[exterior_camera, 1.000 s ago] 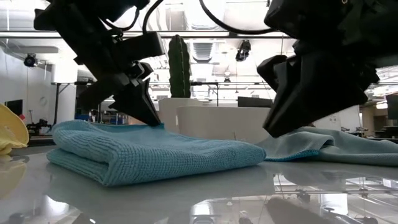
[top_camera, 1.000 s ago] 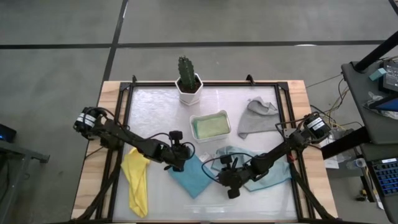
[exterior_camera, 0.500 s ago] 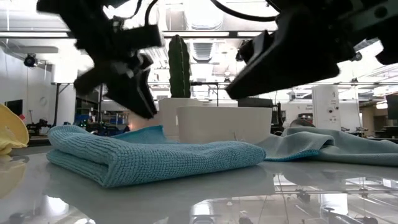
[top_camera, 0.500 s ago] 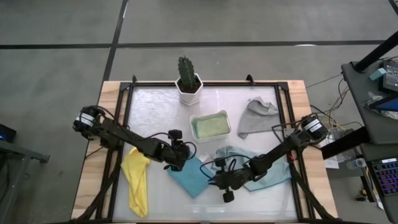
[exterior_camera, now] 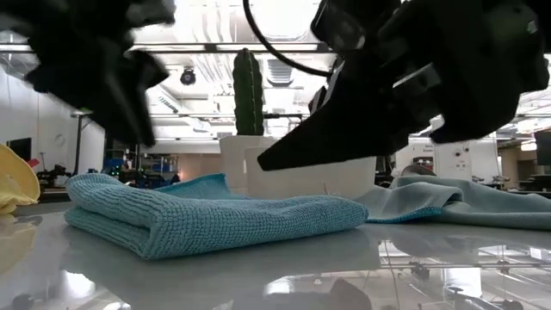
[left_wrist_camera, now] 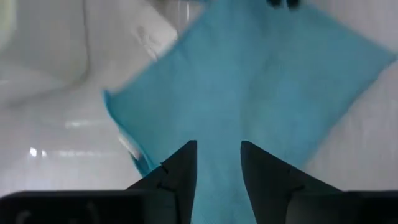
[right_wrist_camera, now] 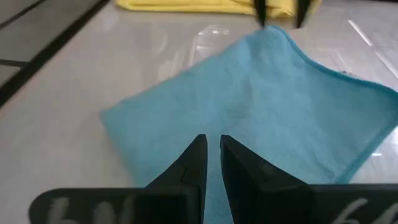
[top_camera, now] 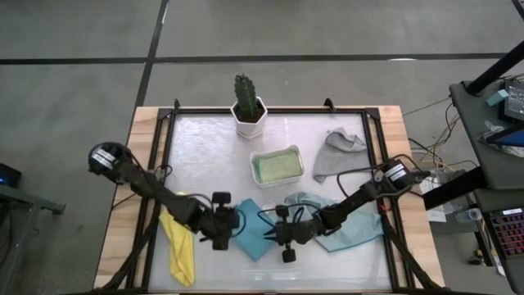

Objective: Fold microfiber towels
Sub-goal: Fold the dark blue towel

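Toward the front edge of the surface (top_camera: 270, 270), the folded bright blue towel (top_camera: 255, 236) lies flat between the two pincers. The left pincer (top_camera: 223, 231) hangs at its left corner, fingers spread with a clear gap and nothing between them; its wrist view looks straight down on the cloth. The right pincer (top_camera: 285, 238) reaches in low from the right, fingers almost pressed together, empty above the towel's right edge. Only the low view shows the towel's doubled thickness (exterior_camera: 207, 220). The yellow towel (top_camera: 178, 246) lies left, the pale teal towel (top_camera: 352, 229) beneath the right arm. Farther back stand the white tray (top_camera: 277, 165) holding the olive green towel (top_camera: 277, 168), the grey towel (top_camera: 336, 154), then a potted cactus (top_camera: 246, 105).
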Controlling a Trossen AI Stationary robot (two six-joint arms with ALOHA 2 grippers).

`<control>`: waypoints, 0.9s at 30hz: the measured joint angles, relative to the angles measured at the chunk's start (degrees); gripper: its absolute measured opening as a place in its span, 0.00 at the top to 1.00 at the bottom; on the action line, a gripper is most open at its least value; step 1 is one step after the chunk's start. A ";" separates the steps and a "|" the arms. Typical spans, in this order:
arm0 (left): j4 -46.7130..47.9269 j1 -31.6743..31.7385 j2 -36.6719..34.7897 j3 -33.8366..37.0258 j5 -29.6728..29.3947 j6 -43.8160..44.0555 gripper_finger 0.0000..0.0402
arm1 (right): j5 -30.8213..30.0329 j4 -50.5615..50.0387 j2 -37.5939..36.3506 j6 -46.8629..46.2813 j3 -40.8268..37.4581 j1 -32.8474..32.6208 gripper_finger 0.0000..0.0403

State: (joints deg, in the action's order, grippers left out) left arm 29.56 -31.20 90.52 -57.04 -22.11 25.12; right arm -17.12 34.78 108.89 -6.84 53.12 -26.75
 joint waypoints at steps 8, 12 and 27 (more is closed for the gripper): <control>-0.78 -1.05 1.54 6.24 -0.75 8.96 0.83 | 0.13 -1.56 1.06 -0.19 0.02 0.16 0.91; -2.70 -1.05 2.12 8.37 -0.83 9.08 0.86 | 0.13 -2.56 1.08 -0.69 0.02 0.16 0.91; -1.90 -1.06 -1.71 6.14 -0.52 8.95 0.87 | 7.92 -10.73 -6.15 -1.34 0.05 0.14 0.89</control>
State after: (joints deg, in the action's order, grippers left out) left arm 27.66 -32.26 88.82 -50.90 -22.62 34.07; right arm -9.21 24.05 102.74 -8.19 53.18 -26.61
